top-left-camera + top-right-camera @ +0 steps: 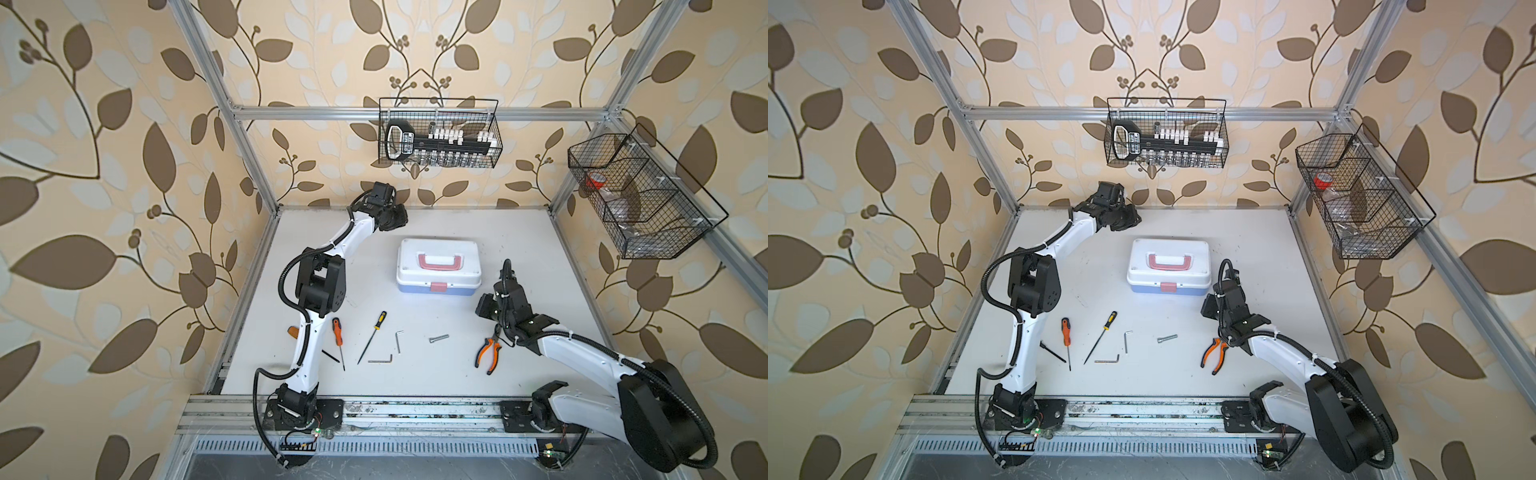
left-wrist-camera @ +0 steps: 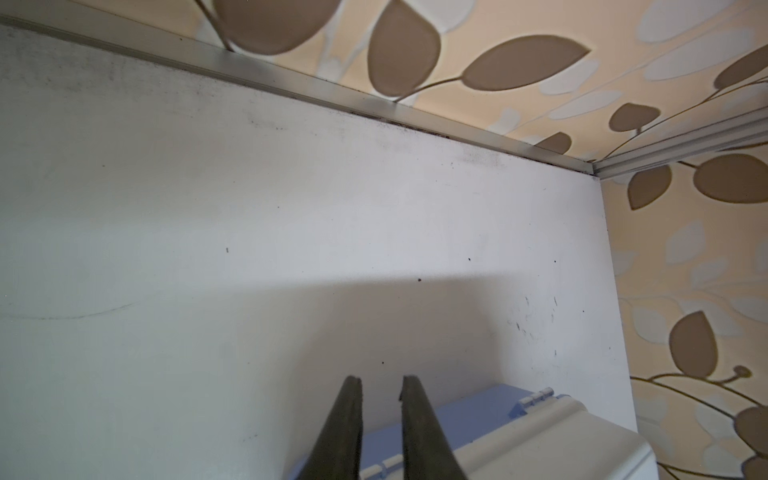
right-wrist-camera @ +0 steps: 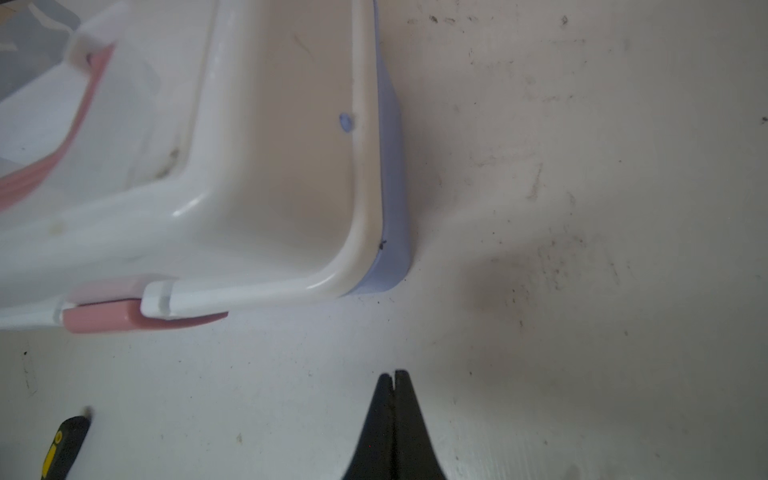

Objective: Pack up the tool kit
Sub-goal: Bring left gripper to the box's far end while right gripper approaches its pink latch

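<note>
Two grippers, neither carrying anything: the left gripper (image 2: 380, 380) has its dark fingers a narrow gap apart with nothing between them, and the right gripper (image 3: 394, 374) has its fingers pressed flat together, empty. The small plastic tool case (image 1: 438, 266), with a white lid, a pinkish-red handle (image 1: 440, 263) and latch (image 1: 439, 286) and a light blue base, sits closed near the middle of the white tabletop (image 1: 540, 257), somewhat nearer its far edge. The left gripper is by the case's far left corner, towards the far edge of the surface; its wrist view shows the blue hinged back of the case beneath the fingers, and whether they touch it cannot be told. The right gripper is over bare surface just off the case's near right corner. Loose tools lie in a row towards the near edge, all apart from the case: an orange-handled screwdriver (image 1: 337, 332) beside the left arm, a yellow-and-black-handled screwdriver (image 1: 372, 337), two grey L-shaped hex keys (image 1: 399, 340) (image 1: 380, 360), a short steel bolt (image 1: 439, 338), and orange-and-black pliers (image 1: 490, 351) partly under the right arm.
</note>
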You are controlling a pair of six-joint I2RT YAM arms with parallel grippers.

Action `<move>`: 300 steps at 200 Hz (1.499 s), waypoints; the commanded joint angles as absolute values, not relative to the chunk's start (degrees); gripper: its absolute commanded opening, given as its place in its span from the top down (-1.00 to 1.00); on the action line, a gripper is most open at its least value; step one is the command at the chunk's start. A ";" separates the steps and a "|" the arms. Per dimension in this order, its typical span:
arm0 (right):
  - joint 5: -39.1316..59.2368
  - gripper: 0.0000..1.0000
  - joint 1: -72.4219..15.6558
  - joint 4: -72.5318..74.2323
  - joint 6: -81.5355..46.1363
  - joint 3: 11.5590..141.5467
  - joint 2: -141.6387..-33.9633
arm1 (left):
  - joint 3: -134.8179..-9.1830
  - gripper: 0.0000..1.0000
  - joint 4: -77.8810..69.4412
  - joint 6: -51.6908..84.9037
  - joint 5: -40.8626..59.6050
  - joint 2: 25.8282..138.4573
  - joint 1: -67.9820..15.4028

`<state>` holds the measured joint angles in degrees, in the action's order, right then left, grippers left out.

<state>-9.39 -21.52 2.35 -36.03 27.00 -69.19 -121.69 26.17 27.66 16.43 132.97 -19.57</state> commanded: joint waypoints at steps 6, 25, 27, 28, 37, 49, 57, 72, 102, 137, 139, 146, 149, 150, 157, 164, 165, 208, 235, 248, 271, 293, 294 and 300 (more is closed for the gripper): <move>-7.05 1.00 -20.08 5.26 -36.37 30.09 -72.93 | -124.19 0.63 27.09 26.16 17.81 133.83 -20.26; -6.42 1.00 -19.09 5.96 -36.06 31.83 -75.57 | -123.66 0.67 27.34 26.30 18.63 134.18 -20.64; -6.28 1.00 -19.08 5.97 -36.04 32.02 -75.95 | -123.42 0.67 27.25 26.33 18.68 134.20 -20.72; -6.31 1.00 -19.03 5.97 -35.99 32.18 -76.12 | -123.32 0.67 27.16 26.35 18.70 134.20 -20.77; -6.37 1.00 -18.69 5.98 -35.70 33.15 -77.30 | -122.35 0.67 26.57 26.45 19.03 134.18 -21.07; -6.68 1.00 -18.25 6.36 -35.38 34.48 -78.89 | -121.22 0.68 26.28 26.60 19.40 134.30 -21.42; -6.77 1.00 -18.04 6.64 -35.20 35.44 -80.16 | -120.43 0.69 26.24 26.62 19.66 134.22 -21.68; -6.30 1.00 -17.37 6.94 -34.86 37.57 -82.95 | -118.01 0.73 25.42 27.06 20.25 133.58 -21.97; -4.86 1.00 -17.00 7.29 -34.31 42.24 -88.43 | -109.28 0.75 21.95 28.63 20.61 129.85 -22.10; -3.41 1.00 -17.09 7.70 -34.12 47.20 -93.42 | -101.61 0.78 20.18 29.49 20.23 124.23 -22.06; -3.25 1.00 -17.11 7.66 -34.09 47.55 -93.73 | -101.10 0.78 20.16 29.52 20.18 123.78 -22.08; -2.68 1.00 -17.21 7.70 -33.96 48.61 -94.84 | -99.34 0.79 19.85 29.67 19.71 122.27 -22.06; -2.41 1.00 -17.16 7.65 -33.85 49.04 -95.30 | -98.46 0.80 19.64 29.70 19.50 121.59 -22.06; -2.30 1.00 -17.24 7.65 -33.85 49.22 -95.46 | -98.14 0.80 19.53 29.70 19.46 121.35 -22.06; -1.63 1.00 -17.32 7.51 -33.67 50.52 -96.55 | -95.89 0.81 18.93 29.92 18.90 119.65 -22.06; -0.96 1.00 -17.62 7.34 -33.54 51.71 -97.55 | -93.73 0.82 18.44 30.12 18.19 117.77 -22.06; -0.88 1.00 -17.68 7.32 -33.56 51.87 -97.73 | -93.40 0.82 18.36 30.13 18.06 117.60 -22.06; 1.44 1.00 -20.75 6.63 -32.71 58.83 -103.68 | -84.15 0.87 19.33 30.53 12.92 108.81 -21.97; 2.61 1.00 -23.08 6.33 -32.82 61.81 -106.08 | -80.50 0.90 20.70 31.20 11.16 105.23 -21.82; 3.00 1.00 -23.38 6.41 -32.96 62.05 -106.20 | -79.55 0.90 21.20 31.52 11.01 103.81 -21.80; 3.14 1.00 -22.31 6.41 -32.96 60.62 -104.29 | -79.66 0.89 22.46 31.90 10.32 101.28 -21.80; 3.81 1.00 -19.65 6.76 -32.80 57.37 -100.32 | -81.38 0.84 23.84 31.95 8.36 98.71 -21.80; 3.84 1.00 -19.54 6.76 -32.84 57.16 -100.17 | -81.43 0.83 23.83 31.93 8.35 98.57 -21.80; 4.09 1.00 -18.75 6.77 -32.70 56.12 -98.90 | -82.05 0.76 23.76 31.63 8.44 98.08 -21.93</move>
